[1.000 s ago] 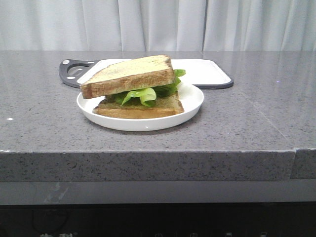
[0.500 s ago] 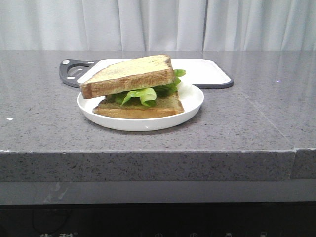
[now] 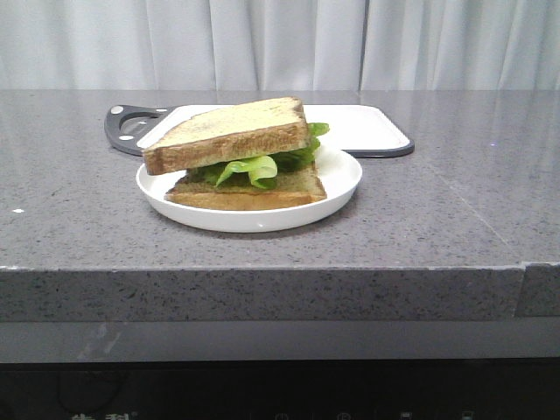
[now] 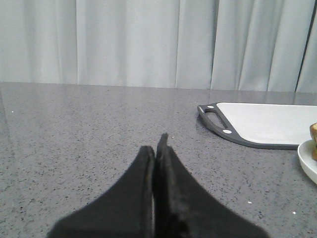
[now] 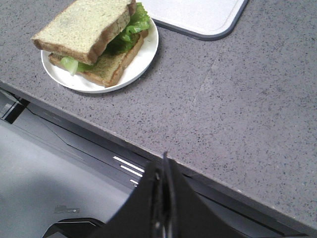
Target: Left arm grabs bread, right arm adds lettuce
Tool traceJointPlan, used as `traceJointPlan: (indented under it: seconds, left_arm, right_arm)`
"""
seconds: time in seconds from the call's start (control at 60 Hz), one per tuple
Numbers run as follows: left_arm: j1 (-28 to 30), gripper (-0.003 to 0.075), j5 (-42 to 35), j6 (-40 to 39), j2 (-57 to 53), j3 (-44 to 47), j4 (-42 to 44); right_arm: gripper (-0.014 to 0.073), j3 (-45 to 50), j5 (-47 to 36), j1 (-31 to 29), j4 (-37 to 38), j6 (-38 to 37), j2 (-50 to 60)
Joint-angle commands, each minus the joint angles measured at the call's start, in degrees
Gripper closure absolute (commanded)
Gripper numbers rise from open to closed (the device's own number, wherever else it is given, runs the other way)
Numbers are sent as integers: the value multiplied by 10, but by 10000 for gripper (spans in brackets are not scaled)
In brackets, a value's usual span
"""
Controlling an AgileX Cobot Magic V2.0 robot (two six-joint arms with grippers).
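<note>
Currently both grippers pressed closed, empty: left arm (image 4: 157,148), right arm (image 5: 163,166). Centre frame, front view: white plate (image 3: 337,188) holds thin slice (image 3: 249,192), lettuce (image 3: 249,166), bread (image 3: 229,133) on top. Cutting board (image 3: 363,127) behind.

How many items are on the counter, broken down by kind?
Bread slices: 2, thick top slice and thinner bottom slice
Lettuce leaf: 1
White plate: 1
Cutting board: 1
Total: 5

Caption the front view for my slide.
Finished sandwich: bread over lettuce on a white plate, cutting board behind.
</note>
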State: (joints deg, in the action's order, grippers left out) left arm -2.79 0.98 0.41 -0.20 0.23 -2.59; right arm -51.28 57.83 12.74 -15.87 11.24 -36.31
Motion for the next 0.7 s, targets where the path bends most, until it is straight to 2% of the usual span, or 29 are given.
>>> traceJointPlan:
  seconds: [0.0,0.133,0.25,0.467,0.683]
  left_arm:
    - [1,741,-47,-1,-12,3,-5]
    - [1,741,-47,-1,-12,3,-5]
    - [1,741,-47,-1,-12,3,-5]
    - [1,741,-47,-1,-12,3,-5]
    - [1,741,-47,-1,-12,3,-5]
  right_arm:
    - [711,-14,-33,-2,-4,-1,0]
    - [711,0,-69,-9,14,0,17]
    - [711,59,-181,-33,15,0,60]
    - [711,234,-381,-82,13,0,172]
    - [711,382,-478,-103,13,0,269]
